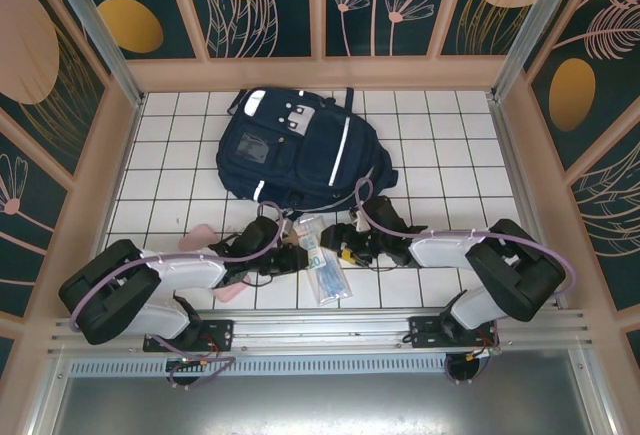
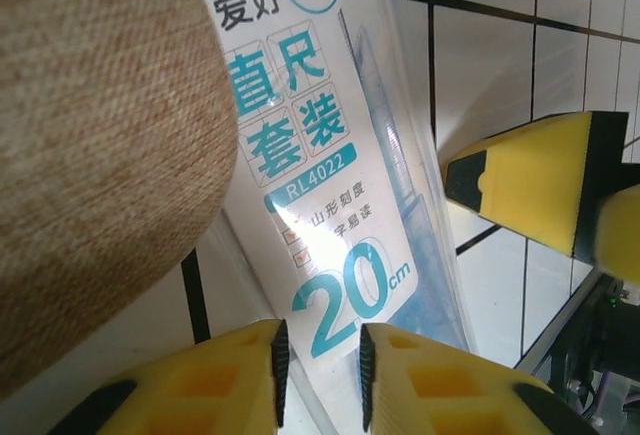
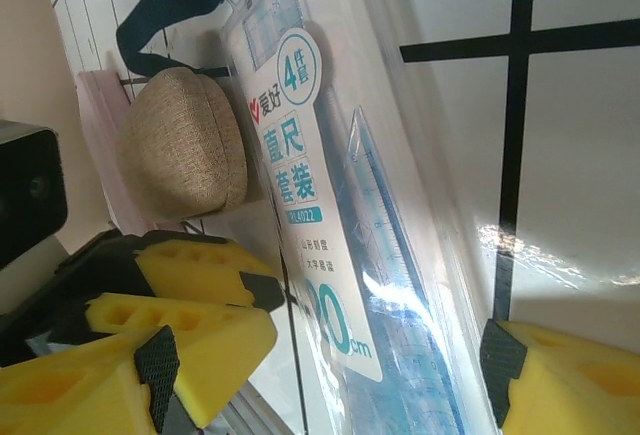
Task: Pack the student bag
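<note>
The student bag (image 1: 295, 150), navy with white stripes, lies flat at the back middle of the tiled table. In front of it lies a clear ruler-set packet (image 1: 323, 267) marked 20 cm (image 2: 330, 185) (image 3: 340, 245). My left gripper (image 1: 297, 258) (image 2: 323, 370) is at the packet's left edge, its jaws a narrow gap apart with the packet's label showing between them; no grip shows. My right gripper (image 1: 345, 252) (image 3: 325, 375) stands open, its fingers on either side of the packet. A tan fabric pouch (image 1: 291, 239) (image 2: 90, 155) (image 3: 190, 145) rests by the packet's far left corner.
Pink flat pieces (image 1: 197, 236) lie by the left arm, near its gripper. A dark bag strap (image 3: 160, 15) trails toward the pouch. Wooden walls close in the table (image 1: 440, 155) on three sides, and a metal rail (image 1: 320, 327) runs along the front.
</note>
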`<state>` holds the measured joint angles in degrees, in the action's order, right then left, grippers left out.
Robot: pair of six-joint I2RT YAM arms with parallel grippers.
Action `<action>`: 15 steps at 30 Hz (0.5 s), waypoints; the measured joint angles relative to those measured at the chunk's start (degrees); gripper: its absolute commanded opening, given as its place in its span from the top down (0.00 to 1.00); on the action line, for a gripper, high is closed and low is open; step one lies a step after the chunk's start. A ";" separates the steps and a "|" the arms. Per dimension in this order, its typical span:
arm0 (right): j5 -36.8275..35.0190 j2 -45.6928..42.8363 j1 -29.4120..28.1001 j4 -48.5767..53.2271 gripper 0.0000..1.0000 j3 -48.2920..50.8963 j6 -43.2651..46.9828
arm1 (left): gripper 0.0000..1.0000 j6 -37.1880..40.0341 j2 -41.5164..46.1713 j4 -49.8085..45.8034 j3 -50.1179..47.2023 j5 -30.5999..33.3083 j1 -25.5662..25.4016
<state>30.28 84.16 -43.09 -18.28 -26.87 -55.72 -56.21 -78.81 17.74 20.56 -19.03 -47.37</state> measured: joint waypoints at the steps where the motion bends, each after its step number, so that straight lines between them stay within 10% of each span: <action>1: 0.02 0.02 0.00 -0.02 0.19 0.00 -0.15 | 0.74 0.00 -0.59 0.39 -0.13 -0.22 0.00; 15: -7.87 -1.42 -1.53 19.15 0.19 -9.35 8.98 | 0.76 0.39 3.93 -3.28 -1.51 4.07 0.00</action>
<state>22.41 82.74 -44.62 0.86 -36.23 -46.74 -55.81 -74.87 14.46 19.05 -14.96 -47.37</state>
